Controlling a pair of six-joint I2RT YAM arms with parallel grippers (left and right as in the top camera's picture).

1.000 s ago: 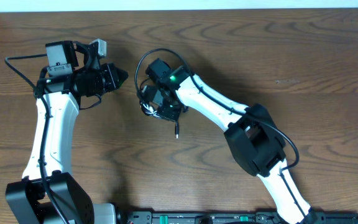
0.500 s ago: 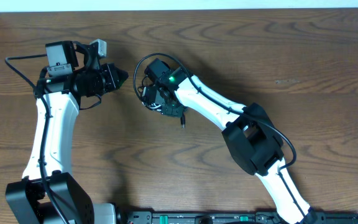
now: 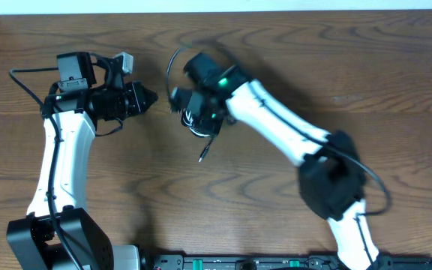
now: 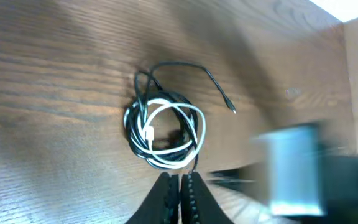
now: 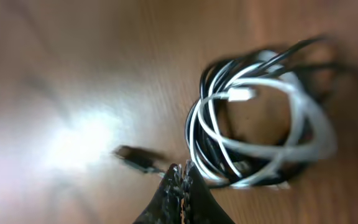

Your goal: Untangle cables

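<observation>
Motion blur hides whether the right gripper (image 5: 180,179), its fingers pressed together, pinches the tangled cables (image 5: 199,134). The left gripper (image 4: 179,185), also pressed together, hangs just beside them, well short of the far edge of the table (image 3: 396,67).

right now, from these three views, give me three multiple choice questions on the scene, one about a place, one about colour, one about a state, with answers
1. Where is the cable bundle?
A. under the left arm's base
B. right by the right gripper
C. at the table's right edge

2. What colours are the two cords in it?
A. red and blue
B. both white
C. one black, one white

3. How do the fingers of the left gripper stand?
A. closed together
B. spread wide open
C. out of view

Answers:
1 B: the right wrist view shows the loops right at that gripper's fingertips.
2 C: the left wrist view shows a black cord and a white cord wound into one coil.
3 A: the left wrist view shows no gap between them.
</observation>
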